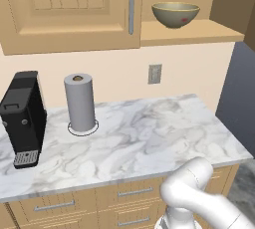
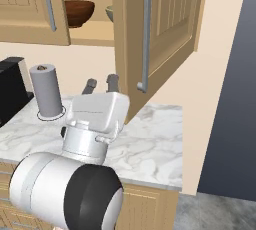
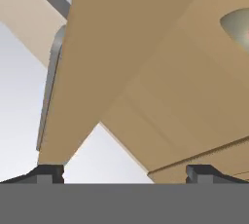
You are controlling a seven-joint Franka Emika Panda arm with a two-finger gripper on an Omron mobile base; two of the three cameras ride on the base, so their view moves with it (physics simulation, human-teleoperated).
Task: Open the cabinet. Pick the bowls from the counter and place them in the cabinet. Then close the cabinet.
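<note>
The cabinet's right door (image 2: 165, 34) stands swung open, its grey bar handle (image 2: 145, 34) facing me; the left door (image 1: 69, 9) is shut. On the shelf inside sit the dark reddish-brown bowl (image 2: 77, 11) and the pale bowl (image 1: 175, 14), whose rim (image 2: 109, 13) peeks out behind the open door. My gripper (image 2: 101, 84) is open and empty, pointing upward below the open door's lower edge, over the marble counter (image 1: 149, 133). The hand view looks up at the door's underside (image 3: 112, 62), its handle (image 3: 51, 86) and the pale bowl (image 3: 238, 26).
A black coffee machine (image 1: 22, 118) and an upright paper towel roll (image 1: 79, 102) stand at the counter's left. A wall socket (image 1: 155, 73) sits on the back wall. Drawers (image 1: 134, 191) run below the counter. The counter ends at the right beside a dark gap.
</note>
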